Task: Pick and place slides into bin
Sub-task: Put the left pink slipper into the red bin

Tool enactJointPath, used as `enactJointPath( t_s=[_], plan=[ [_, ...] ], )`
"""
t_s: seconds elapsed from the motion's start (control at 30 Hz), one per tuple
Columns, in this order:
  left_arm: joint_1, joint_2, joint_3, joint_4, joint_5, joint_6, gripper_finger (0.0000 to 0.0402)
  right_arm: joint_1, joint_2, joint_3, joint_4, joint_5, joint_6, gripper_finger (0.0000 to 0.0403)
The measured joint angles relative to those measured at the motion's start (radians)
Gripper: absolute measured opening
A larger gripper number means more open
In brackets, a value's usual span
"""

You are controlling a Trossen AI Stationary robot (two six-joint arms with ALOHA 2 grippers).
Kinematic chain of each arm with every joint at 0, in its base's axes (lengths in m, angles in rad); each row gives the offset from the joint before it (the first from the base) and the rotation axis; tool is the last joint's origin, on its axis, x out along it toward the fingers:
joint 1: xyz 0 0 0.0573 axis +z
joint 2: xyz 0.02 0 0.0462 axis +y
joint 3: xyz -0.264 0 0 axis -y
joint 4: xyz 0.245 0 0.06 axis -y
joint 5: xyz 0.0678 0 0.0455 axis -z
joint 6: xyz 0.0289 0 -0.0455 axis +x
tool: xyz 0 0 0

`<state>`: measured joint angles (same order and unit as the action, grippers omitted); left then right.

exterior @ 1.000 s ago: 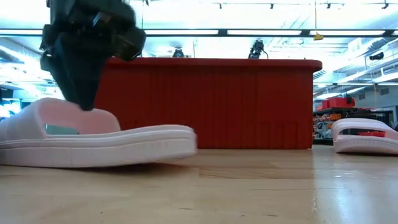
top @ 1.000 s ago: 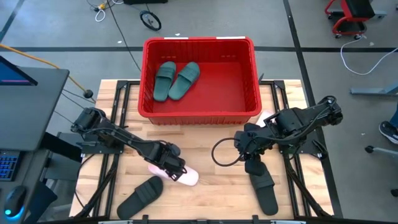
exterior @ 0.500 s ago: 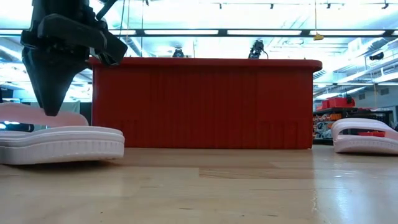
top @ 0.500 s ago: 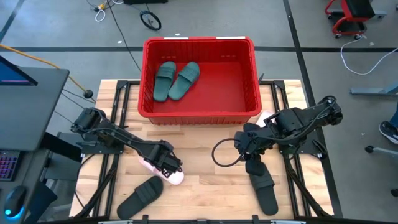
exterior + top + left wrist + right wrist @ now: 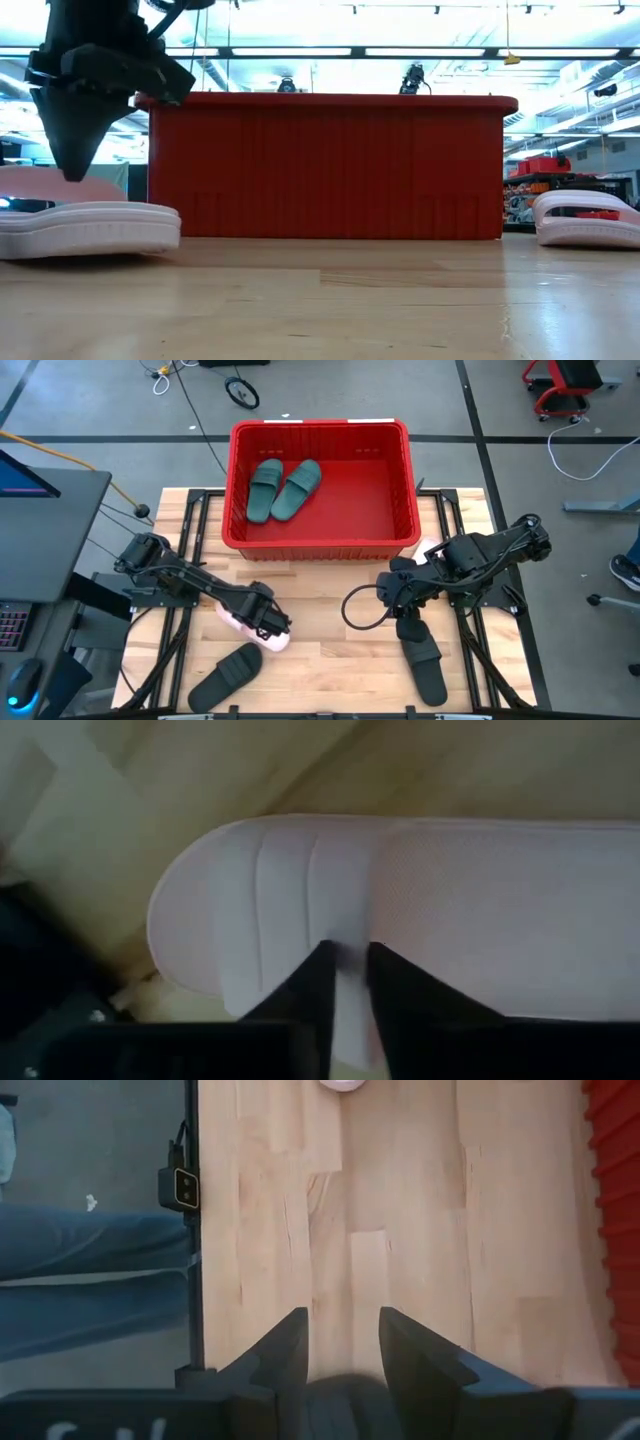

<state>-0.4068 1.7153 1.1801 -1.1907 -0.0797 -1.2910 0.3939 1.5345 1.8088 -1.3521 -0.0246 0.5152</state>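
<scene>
My left gripper (image 5: 264,620) is shut on a pale pink slide (image 5: 245,628) at the table's near left. It also shows in the low view (image 5: 72,176). Two dark green slides (image 5: 283,488) lie in the red bin (image 5: 320,545) at the table's far middle. My right gripper (image 5: 403,598) is open at the near right, just beyond a black slide (image 5: 422,658) that lies flat on the table. Only bare table shows between its fingertips (image 5: 345,1345). A second black slide (image 5: 225,675) lies at the near left. A second pink slide (image 5: 428,547) lies to the right of the bin. My left gripper pinches the pink slide's strap (image 5: 347,935) between its two fingers, which come from above and point down. In the low view the fingers meet the top of the strap (image 5: 60,186). The sole (image 5: 90,230) is level at the table top; whether it touches, I cannot tell.
The table's near edge and a person's blue trouser leg (image 5: 90,1280) show in the right wrist view. A black cable loop (image 5: 362,608) hangs by the right arm. Bare wood lies between the two arms, on the near side of the bin.
My left gripper has gone toward the table's left edge and a little toward its far edge. It has closed further on the pink slide. The slide has gone along with it, staying level and low over the table.
</scene>
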Motion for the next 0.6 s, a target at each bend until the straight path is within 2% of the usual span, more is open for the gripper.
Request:
enactJointPath(
  t_s=[0.1,0.33,0.47,0.6],
  plan=[
    [0.001,0.000,0.000,-0.042,-0.002,0.041,0.0015,0.000,0.000,0.000,0.000,0.001,-0.008,0.0131],
    [0.006,0.002,0.034,-0.065,0.001,0.093,0.0006,0.000,0.000,0.000,0.000,0.002,-0.048,0.0131],
    [0.006,0.002,0.169,-0.068,0.000,0.132,0.0004,-0.002,0.000,0.000,0.000,0.011,-0.072,0.0131],
    [0.005,0.002,0.382,-0.109,-0.003,0.193,0.0002,-0.006,0.000,0.000,0.000,0.083,-0.054,0.0130]
  ],
)
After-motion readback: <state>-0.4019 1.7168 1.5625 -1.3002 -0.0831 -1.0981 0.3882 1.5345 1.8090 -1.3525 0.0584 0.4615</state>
